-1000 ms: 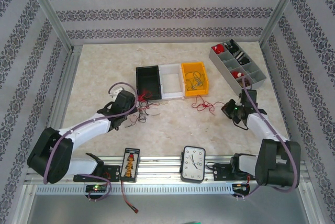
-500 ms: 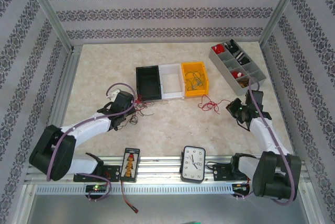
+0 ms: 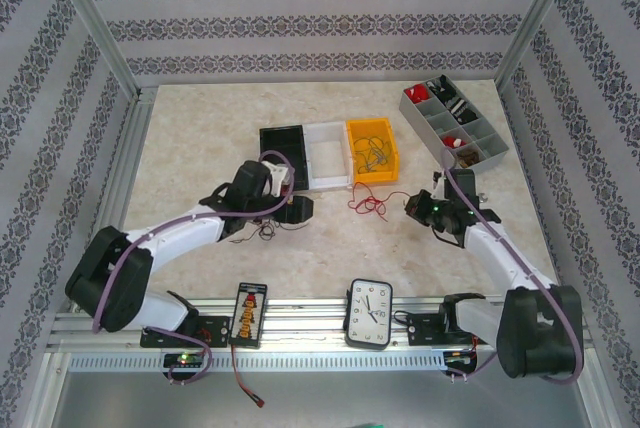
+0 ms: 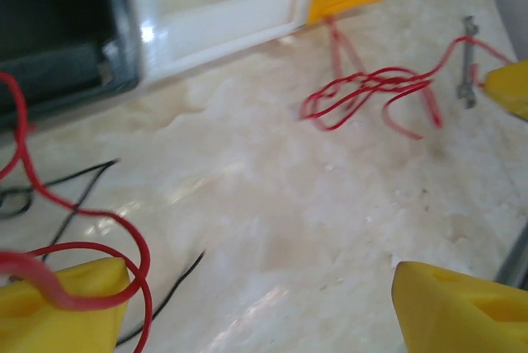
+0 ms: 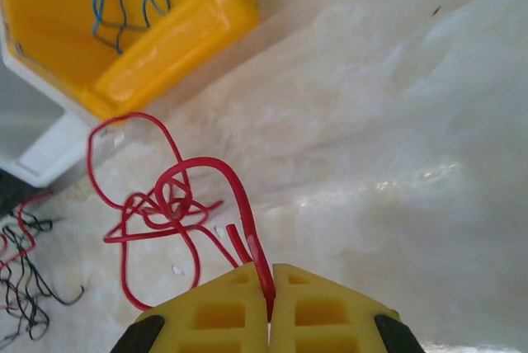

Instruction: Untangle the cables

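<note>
Pinching a red cable (image 5: 177,196) tight, right gripper (image 5: 270,287) is holding it mid-frame below the yellow bin (image 5: 165,48), prob. to drag it clear; left gripper (image 4: 264,291) is hanging wide open, red/black cables (image 4: 37,275) draping lower left.

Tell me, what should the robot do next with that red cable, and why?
Probably the right gripper should lift the red cable clear: its jaws are shut on it, the rest lies loosely knotted near the yellow bin, and the left gripper is open.
</note>
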### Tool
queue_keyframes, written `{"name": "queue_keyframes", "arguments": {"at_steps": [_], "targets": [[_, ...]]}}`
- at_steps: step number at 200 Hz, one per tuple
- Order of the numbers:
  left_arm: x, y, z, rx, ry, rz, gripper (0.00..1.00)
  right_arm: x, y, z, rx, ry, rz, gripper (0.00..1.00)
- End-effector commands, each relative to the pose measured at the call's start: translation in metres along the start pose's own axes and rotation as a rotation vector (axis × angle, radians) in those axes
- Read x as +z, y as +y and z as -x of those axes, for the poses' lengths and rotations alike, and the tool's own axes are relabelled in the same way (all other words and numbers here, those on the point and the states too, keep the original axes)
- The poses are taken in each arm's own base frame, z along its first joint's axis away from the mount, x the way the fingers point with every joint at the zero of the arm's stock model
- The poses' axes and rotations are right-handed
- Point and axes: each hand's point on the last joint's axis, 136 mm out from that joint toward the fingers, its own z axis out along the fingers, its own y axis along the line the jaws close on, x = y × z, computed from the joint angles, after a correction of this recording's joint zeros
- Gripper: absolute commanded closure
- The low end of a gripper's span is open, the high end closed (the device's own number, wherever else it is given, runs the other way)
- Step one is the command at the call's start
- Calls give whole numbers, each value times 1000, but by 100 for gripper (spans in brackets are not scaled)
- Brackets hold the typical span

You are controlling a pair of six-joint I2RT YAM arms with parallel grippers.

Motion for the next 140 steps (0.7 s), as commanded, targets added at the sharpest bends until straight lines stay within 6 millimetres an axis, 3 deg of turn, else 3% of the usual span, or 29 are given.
{"name": "queue_keyframes", "arguments": {"at_steps": [1, 35, 70, 109, 140], "targets": [[21, -24, 8, 91, 28, -96, 18, 6, 18, -2, -83, 45, 40, 100], [60, -36, 22, 120, 48, -75, 20, 18, 31, -15, -128, 110, 64, 100], [89, -15, 33, 130, 9, 102, 22, 19, 39, -19, -151, 127, 79, 100], [106, 3, 31, 116, 35, 197, 40, 19, 40, -20, -162, 131, 82, 100], [115, 4, 23, 104, 63, 177, 56, 19, 40, -19, -163, 127, 83, 100]]}}
